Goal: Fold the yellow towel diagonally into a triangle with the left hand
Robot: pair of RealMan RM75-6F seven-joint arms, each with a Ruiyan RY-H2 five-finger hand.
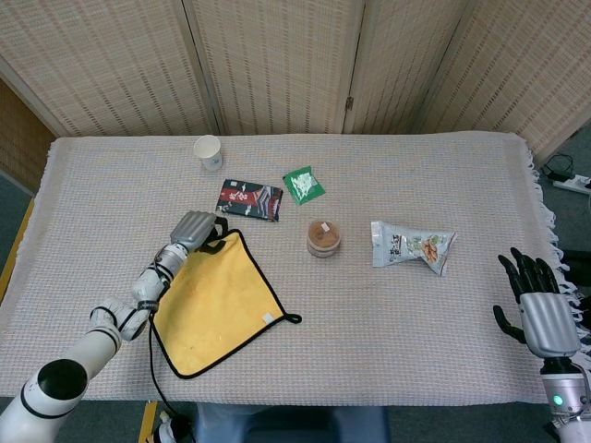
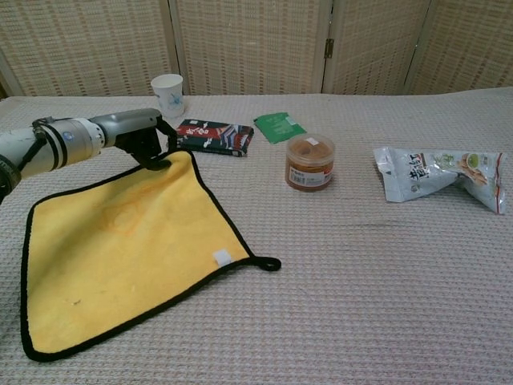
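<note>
One corner of the yellow towel (image 2: 128,241), which lies flat on the table's near left, sits under the left hand (image 2: 144,138), whose fingers curl onto it, seemingly pinching it for the diagonal fold.

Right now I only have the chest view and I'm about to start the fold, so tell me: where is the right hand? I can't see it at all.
Observer: The right hand is at the table's near right edge, open, holding nothing.
Operator: Is it near the snack bag?
Observer: No, the snack bag lies well apart from it.
Operator: And my left hand, from above?
Observer: The left hand sits on the far corner of the yellow towel, right beside the dark packet.
</note>
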